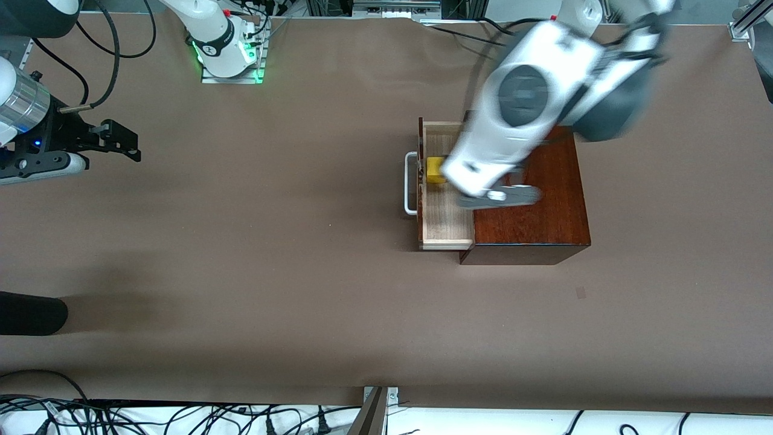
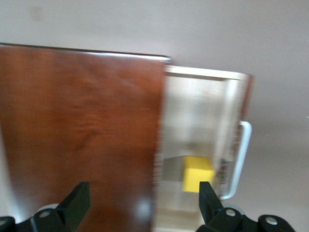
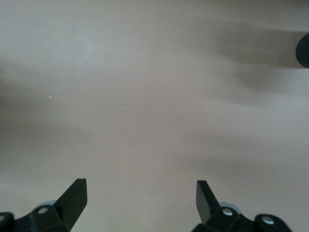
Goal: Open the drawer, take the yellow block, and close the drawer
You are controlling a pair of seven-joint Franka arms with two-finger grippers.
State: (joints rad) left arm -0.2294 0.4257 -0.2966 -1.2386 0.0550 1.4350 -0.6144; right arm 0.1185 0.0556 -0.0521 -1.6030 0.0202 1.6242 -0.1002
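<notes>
The drawer [image 1: 445, 220] of the mahogany-coloured box [image 1: 531, 223] is pulled open toward the right arm's end of the table, white bar handle [image 1: 410, 184] outermost. The yellow block [image 1: 435, 170] sits in the drawer close to its front panel. The left arm's hand [image 1: 513, 115] hangs over the box and drawer and hides its fingers in the front view. In the left wrist view the left gripper [image 2: 142, 193] is open and empty above the seam between box top [image 2: 82, 130] and drawer [image 2: 193, 116]; one fingertip [image 2: 205, 193] is beside the block [image 2: 198, 176]. The right gripper [image 1: 130, 144] is open and empty and waits at the right arm's end of the table; it also shows in the right wrist view [image 3: 141, 191].
The right arm's base [image 1: 226, 45] stands at the table's back edge. A dark rounded object [image 1: 30, 314] lies at the table's edge at the right arm's end, nearer the front camera. Cables [image 1: 181, 417] run below the table's front edge.
</notes>
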